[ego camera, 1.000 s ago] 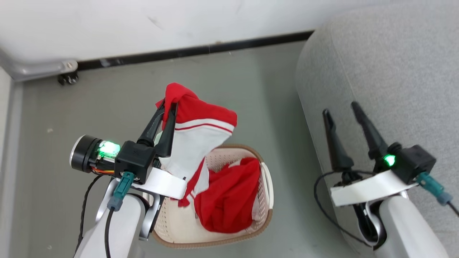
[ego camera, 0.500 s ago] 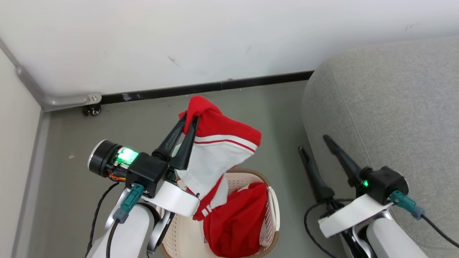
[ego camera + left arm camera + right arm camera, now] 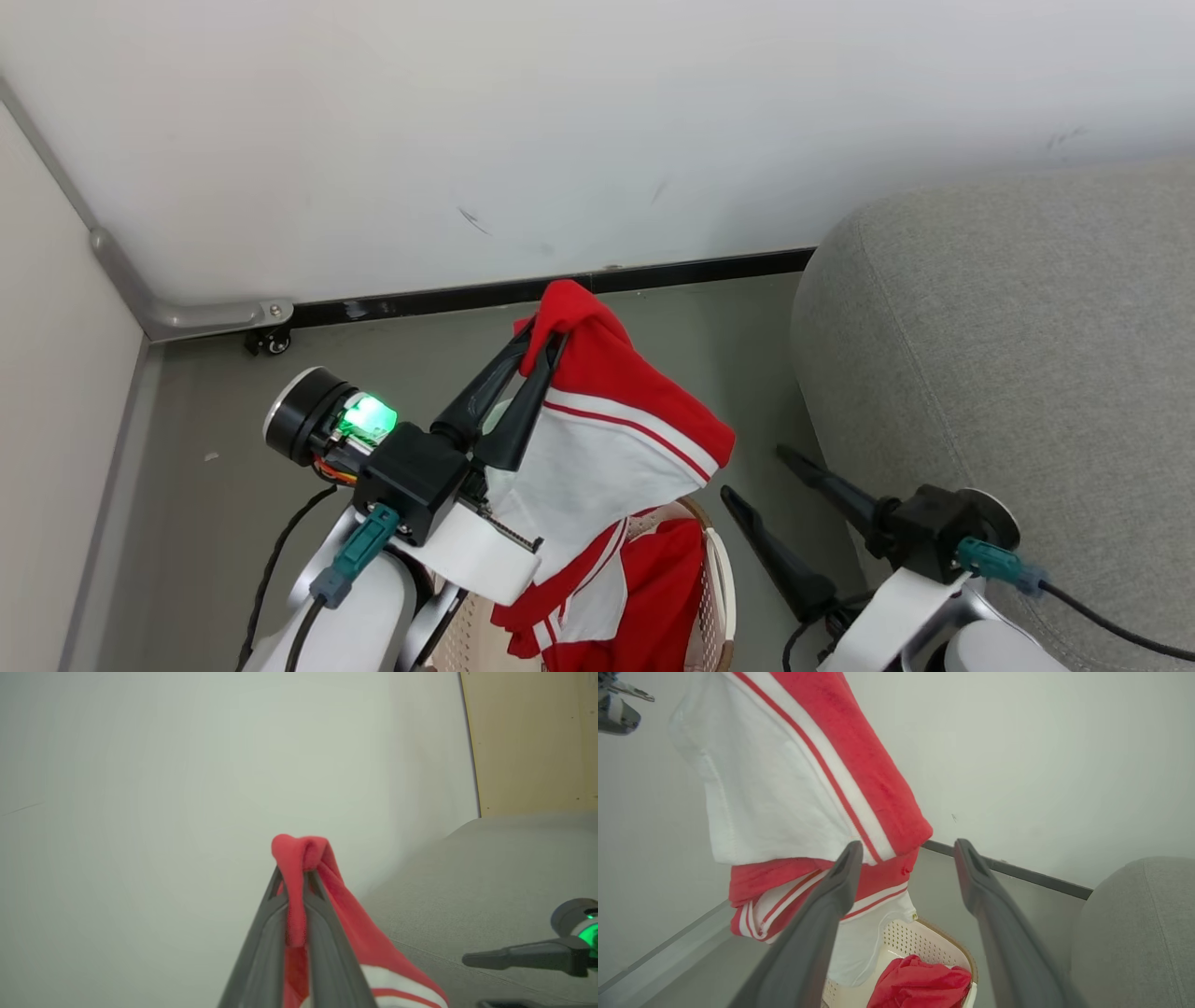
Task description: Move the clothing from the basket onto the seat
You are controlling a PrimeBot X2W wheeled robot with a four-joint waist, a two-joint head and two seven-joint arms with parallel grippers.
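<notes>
Well to the left of the grey seat (image 3: 1008,355), over grey floor (image 3: 420,350) below a white wall (image 3: 560,140), the left pincer (image 3: 549,338) clamps the red-and-white garment (image 3: 597,457); the right pincer (image 3: 754,471) gapes wide.

Bare floor (image 3: 738,355) lies open between the hanging garment (image 3: 607,457) and the seat (image 3: 1008,355). The right gripper (image 3: 754,470), jaws apart, occupies the lower part of that gap. The wall (image 3: 560,140) closes the far side; the basket (image 3: 721,583) stands below the garment.
</notes>
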